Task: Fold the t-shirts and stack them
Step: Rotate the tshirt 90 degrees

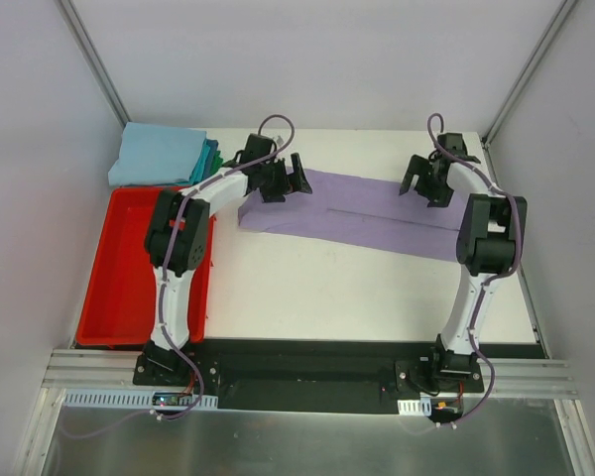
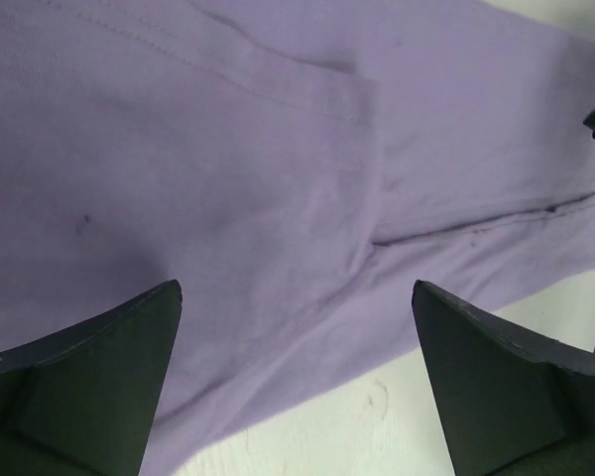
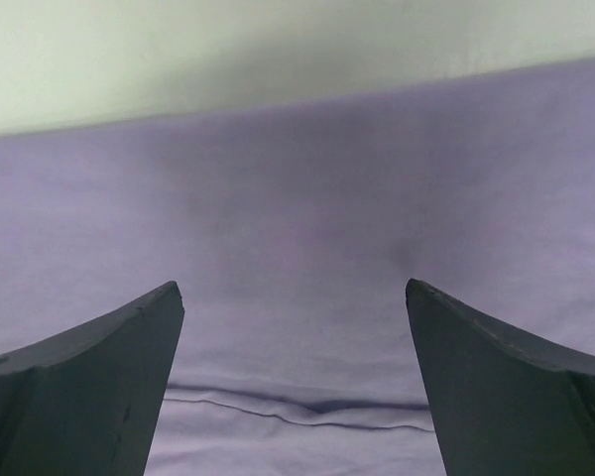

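Observation:
A lavender-purple t-shirt [image 1: 362,213] lies on the white table as a long folded band running left to right. My left gripper [image 1: 286,182] hovers over its left end, jaws open and empty. Over the band's right end my right gripper [image 1: 426,182] also stands open, holding nothing. The left wrist view shows purple cloth [image 2: 278,149] with a sleeve fold and the cloth's edge between my left gripper [image 2: 297,288] fingers. The right wrist view has purple cloth [image 3: 297,228] and a hem line under my right gripper [image 3: 293,288]. Folded t-shirts, light blue [image 1: 157,156] on top of teal and green [image 1: 211,159], are stacked at the back left.
A red plastic bin [image 1: 129,268] sits at the table's left side, beside the left arm. Grey walls with metal posts close in the back and sides. A black mounting rail [image 1: 307,372] runs along the near edge.

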